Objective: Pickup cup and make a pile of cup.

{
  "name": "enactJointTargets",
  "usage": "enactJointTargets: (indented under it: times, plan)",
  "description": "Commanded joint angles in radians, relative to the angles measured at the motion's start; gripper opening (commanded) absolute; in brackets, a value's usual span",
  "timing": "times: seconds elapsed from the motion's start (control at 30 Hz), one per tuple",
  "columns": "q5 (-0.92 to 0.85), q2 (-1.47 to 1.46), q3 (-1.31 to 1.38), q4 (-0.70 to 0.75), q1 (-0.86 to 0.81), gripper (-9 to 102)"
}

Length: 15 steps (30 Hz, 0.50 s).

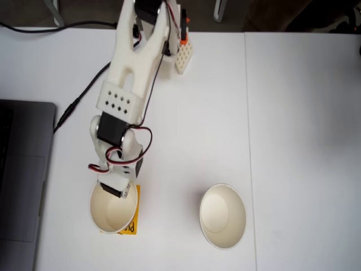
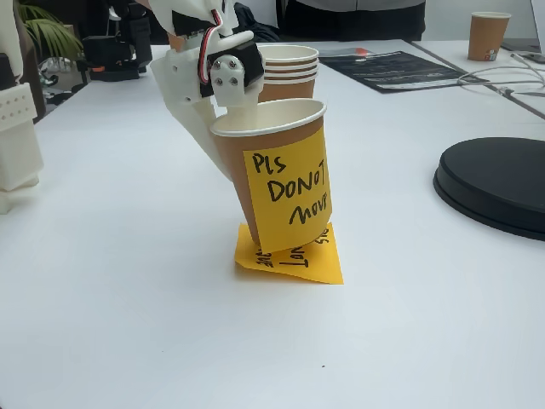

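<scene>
Cup, tilted over a flat orange note on the bench, looks light, thin and crushable, best pinched at its rim, where the pincer seems clamped on the wall; the low view shows its label, the top-down one the pile.

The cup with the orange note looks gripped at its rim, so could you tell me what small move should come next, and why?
Probably a lift straight up: the gripper pinches the rim of the cup, which tilts over the flat orange note, while the pile of cup stands apart, to its right in a fixed view.
</scene>
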<state>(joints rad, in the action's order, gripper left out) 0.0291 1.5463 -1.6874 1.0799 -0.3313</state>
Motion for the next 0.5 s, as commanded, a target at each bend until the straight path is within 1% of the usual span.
enactJointTargets:
  times: [0.0,0.3,0.47]
  plan:
    - [-0.006,0.156,0.074,-0.021,0.002,-7]
    - [-0.008,0.287,0.074,-0.008,0.006,-7]
    - [-0.008,0.370,0.074,-0.008,0.058,-7]
